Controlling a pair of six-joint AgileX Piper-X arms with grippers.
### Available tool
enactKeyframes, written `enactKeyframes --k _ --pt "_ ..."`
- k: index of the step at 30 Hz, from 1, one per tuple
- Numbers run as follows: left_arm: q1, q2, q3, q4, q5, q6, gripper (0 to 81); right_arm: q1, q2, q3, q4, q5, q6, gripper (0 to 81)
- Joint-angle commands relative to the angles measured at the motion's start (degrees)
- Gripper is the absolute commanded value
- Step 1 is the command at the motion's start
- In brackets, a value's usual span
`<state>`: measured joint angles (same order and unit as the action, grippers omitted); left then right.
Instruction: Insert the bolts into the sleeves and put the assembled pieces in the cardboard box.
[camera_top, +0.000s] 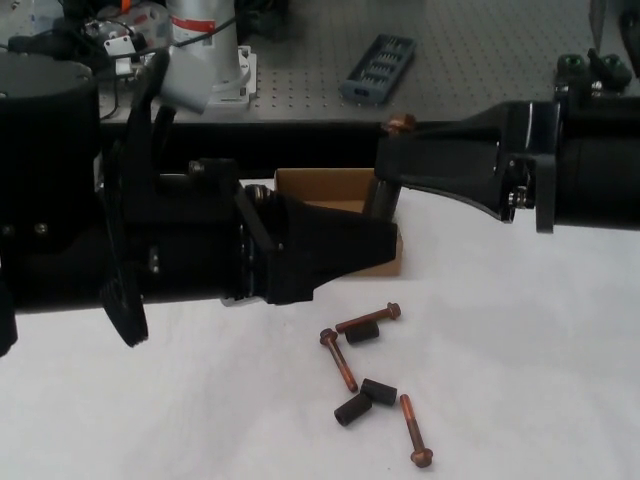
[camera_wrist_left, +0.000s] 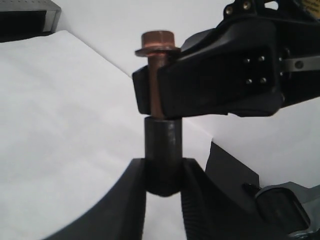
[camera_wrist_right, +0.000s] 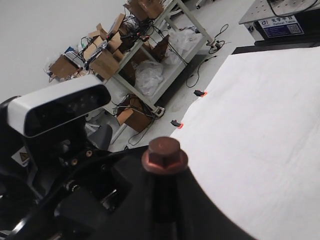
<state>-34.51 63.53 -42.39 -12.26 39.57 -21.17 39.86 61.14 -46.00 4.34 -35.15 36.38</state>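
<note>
My left gripper (camera_wrist_left: 164, 172) is shut on a black sleeve (camera_wrist_left: 162, 145), which it holds upright. Just above it, my right gripper (camera_wrist_left: 165, 92) is shut on a copper bolt (camera_wrist_left: 158, 60) whose shank points down and meets the sleeve's top opening. In the right wrist view the bolt head (camera_wrist_right: 165, 155) sticks out between the fingers. Seen from the high view, both grippers meet over the right end of the cardboard box (camera_top: 310, 188), with the bolt head (camera_top: 400, 123) on top and the sleeve (camera_top: 380, 200) below.
On the white cloth in front of the box lie three loose bolts (camera_top: 368, 318) (camera_top: 340, 362) (camera_top: 415, 432) and three loose sleeves (camera_top: 362, 332) (camera_top: 379, 391) (camera_top: 352, 409). A blue rack (camera_top: 378, 68) sits on the perforated bench behind.
</note>
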Motion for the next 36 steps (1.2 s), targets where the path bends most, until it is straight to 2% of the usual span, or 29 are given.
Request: enactKeyframes --k 1,3,4,6,8,9,10,13,20,27,31,36 --pt "0.0 -0.3 -1.5 -6.8 -4.4 0.7 0.6 2.1 0.0 0.0 2.2 -9.1 1.0 2.7" --pt "0.0 -0.3 -1.5 -6.8 -4.4 0.7 0.6 2.1 0.0 0.0 2.2 -9.1 1.0 0.1" --pt "0.0 -0.3 -1.5 -6.8 -4.4 0.8 0.6 2.1 0.0 0.0 2.2 -9.1 1.0 4.4" --pt "0.0 -0.3 -1.5 -6.8 -4.6 0.8 0.6 2.1 0.0 0.0 2.2 -9.1 1.0 19.9" --pt "0.0 -0.3 -1.5 -6.8 -4.6 1.0 0.6 2.1 0.0 0.0 2.2 -8.6 2.9 40.2" --pt "0.0 -0.3 -1.5 -6.8 -4.6 1.1 0.6 2.1 0.0 0.0 2.2 -7.6 4.2 45.6" --pt "0.0 -0.3 -1.5 -6.8 -4.6 1.1 0.6 2.1 0.0 0.0 2.2 -7.6 4.8 46.7" --pt "0.0 -0.3 -1.5 -6.8 -4.6 1.1 0.6 2.1 0.0 0.0 2.2 -8.3 4.8 40.7" --pt "0.0 -0.3 -1.5 -7.7 -6.9 1.0 0.6 2.1 0.0 0.0 2.2 -9.2 4.7 40.6" --pt "0.0 -0.3 -1.5 -12.3 -7.2 1.0 0.6 2.1 0.0 0.0 10.4 -8.3 -2.7 40.6" --pt "0.0 -0.3 -1.5 -11.9 -7.2 0.8 0.6 2.1 0.0 0.0 11.1 -7.8 -3.4 40.6" --pt "0.0 -0.3 -1.5 -12.3 -7.2 0.8 0.6 2.1 0.0 0.0 15.5 -5.8 -8.0 40.6"
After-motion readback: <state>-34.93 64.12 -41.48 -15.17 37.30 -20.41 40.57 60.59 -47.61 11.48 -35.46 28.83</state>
